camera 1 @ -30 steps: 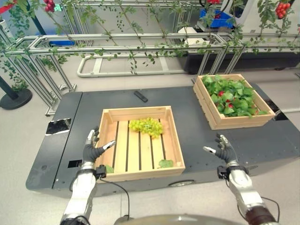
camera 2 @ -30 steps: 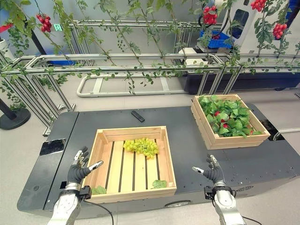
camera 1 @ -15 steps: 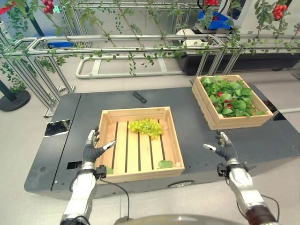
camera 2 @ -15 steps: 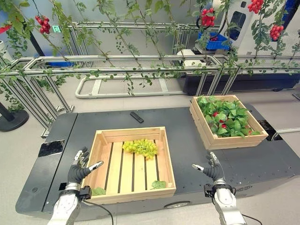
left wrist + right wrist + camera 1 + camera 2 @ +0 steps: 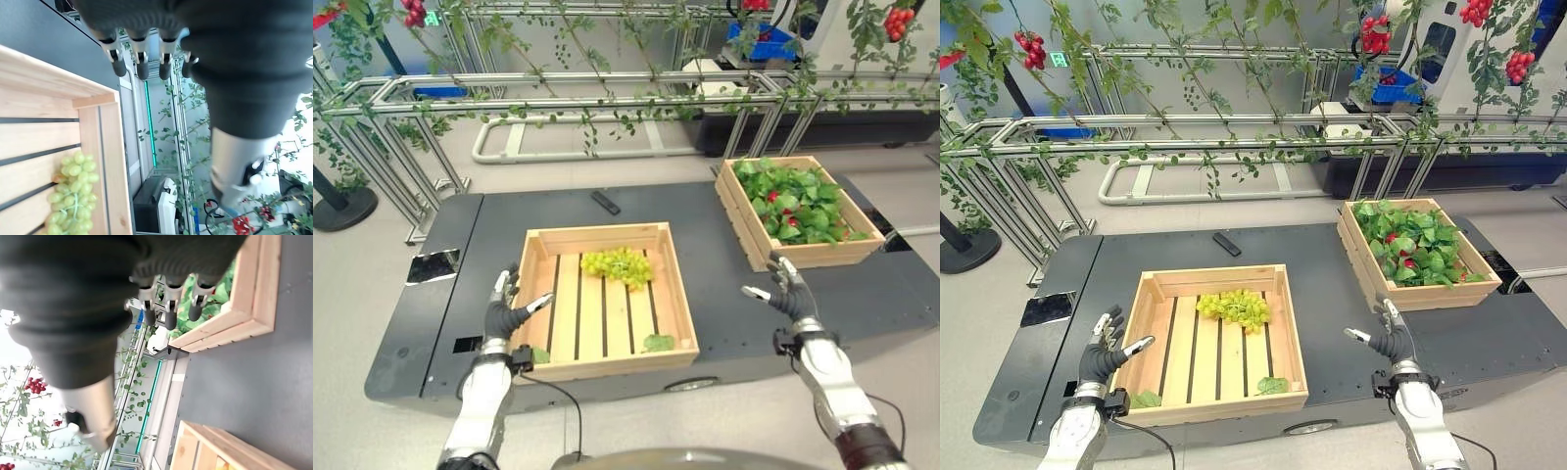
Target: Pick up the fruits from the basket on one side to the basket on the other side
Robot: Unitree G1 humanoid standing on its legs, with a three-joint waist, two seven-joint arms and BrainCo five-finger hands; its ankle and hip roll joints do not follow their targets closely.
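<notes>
Already both hands hang empty over the dark tabletop [image 5: 705, 245], fingers spread apart, likely poised before a reach. The left hand [image 5: 505, 313] hovers just outside the 9 o'clock wall of the near crate [image 5: 607, 364], where a bunch of green grapes [image 5: 619, 264] lies toward the crate's 12 o'clock end with two loose leaves near its 6 o'clock edge. The right hand [image 5: 786, 295] sits between the two crates, just below the near corner of the far crate [image 5: 803, 257] at 2 o'clock, which is packed with green leaves and a few red fruits [image 5: 793, 201]. A small black remote [image 5: 606, 202] lies at 12 o'clock beyond the near crate. Compared with a second ago, the right hand has risen and moved toward the far crate, while the left hand has hardly shifted; the grapes are untouched.
</notes>
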